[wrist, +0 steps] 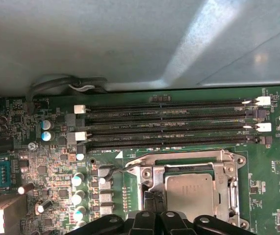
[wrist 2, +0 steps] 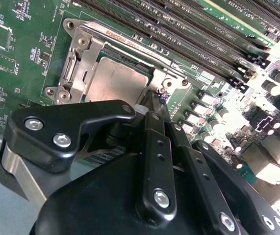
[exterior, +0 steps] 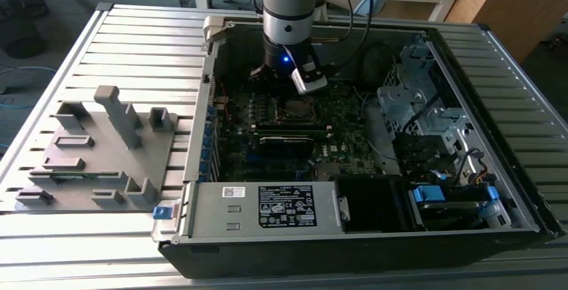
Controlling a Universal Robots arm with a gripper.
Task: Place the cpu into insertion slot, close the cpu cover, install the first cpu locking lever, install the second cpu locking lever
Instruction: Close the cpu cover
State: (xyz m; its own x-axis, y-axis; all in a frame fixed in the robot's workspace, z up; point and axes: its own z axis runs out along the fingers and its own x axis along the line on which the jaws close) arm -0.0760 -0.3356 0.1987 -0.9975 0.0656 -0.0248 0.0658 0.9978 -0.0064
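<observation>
The cpu (wrist 2: 114, 83) (wrist: 189, 194), a dull silver-grey square, lies in the insertion slot (exterior: 297, 108) on the green motherboard. The cpu cover (wrist 2: 87, 49) (wrist: 229, 182), a silver frame plate, lies flat around it, with the chip showing through the cut-out. My gripper (exterior: 298, 98) (wrist 2: 152, 100) (wrist: 155, 216) hangs low at one corner of the socket. Its black fingers (wrist 2: 155, 147) run together to a point there and look shut. Nothing sits between the tips. A thin metal lever end (wrist: 126, 169) juts out beside that corner.
The board sits deep in an open computer case (exterior: 497, 170). Long black memory slots (wrist: 169, 128) (wrist 2: 189, 39) run beside the socket, with upright capacitors (wrist: 77, 180) close by. A power supply (exterior: 266, 207) and drive cage (exterior: 417, 104) flank the board. A grey fixture plate (exterior: 98, 150) lies outside the case.
</observation>
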